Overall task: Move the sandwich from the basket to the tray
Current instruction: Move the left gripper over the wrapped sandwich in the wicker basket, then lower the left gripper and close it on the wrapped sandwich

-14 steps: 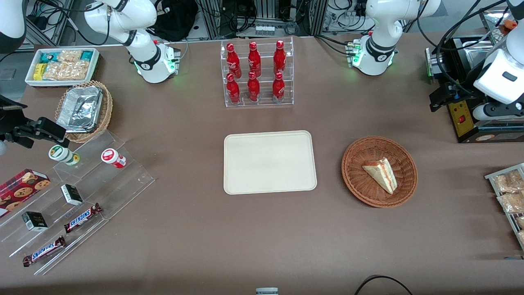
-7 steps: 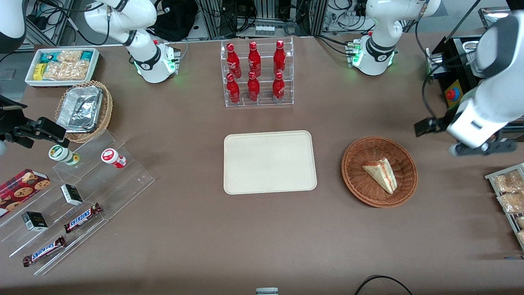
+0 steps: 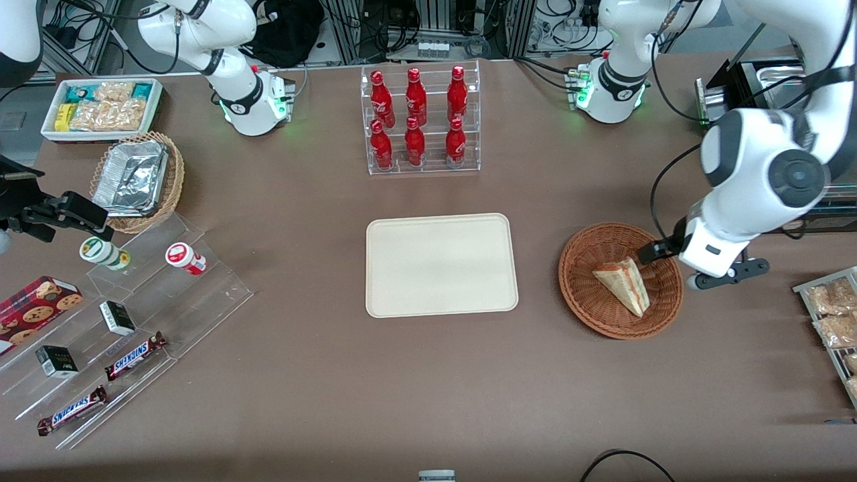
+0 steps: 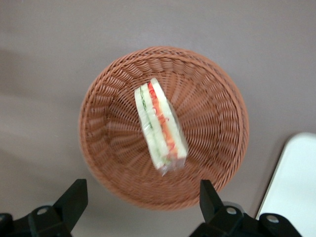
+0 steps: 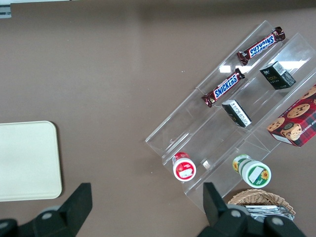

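Left wrist view shows my tool [image 4: 140, 205] released, its two black fingers [image 4: 74, 197] spread wide with nothing between them, hanging above the rim of the basket [image 4: 217, 94]. Between the fingers and farther on I see the sandwich [image 4: 159, 126] lying on its side inside the basket, roughly at the middle, its red, orange and green layers turned up toward me. I am not touching it.

From the front view, my tool [image 3: 676, 258] sits over the basket's [image 3: 589, 308] edge on the working arm's side, just beside the sandwich [image 3: 622, 284], which rests in the basket with its narrow tip pointing nearer to the front camera. The basket stands on the brown worktop [image 3: 428, 388], apart from the tray [image 3: 442, 264], which lies flat near the middle of the worktop toward the parked arm's end from the basket; a corner of the tray [image 4: 296, 182] also shows at my wrist. Farther from the front camera than the tray stands a clear rack of red bottles [image 3: 418, 117]. Toward the parked arm's end lie a tan basket with foil containers [image 3: 137, 181] and a clear stepped stand with snack bars [image 3: 134, 355].
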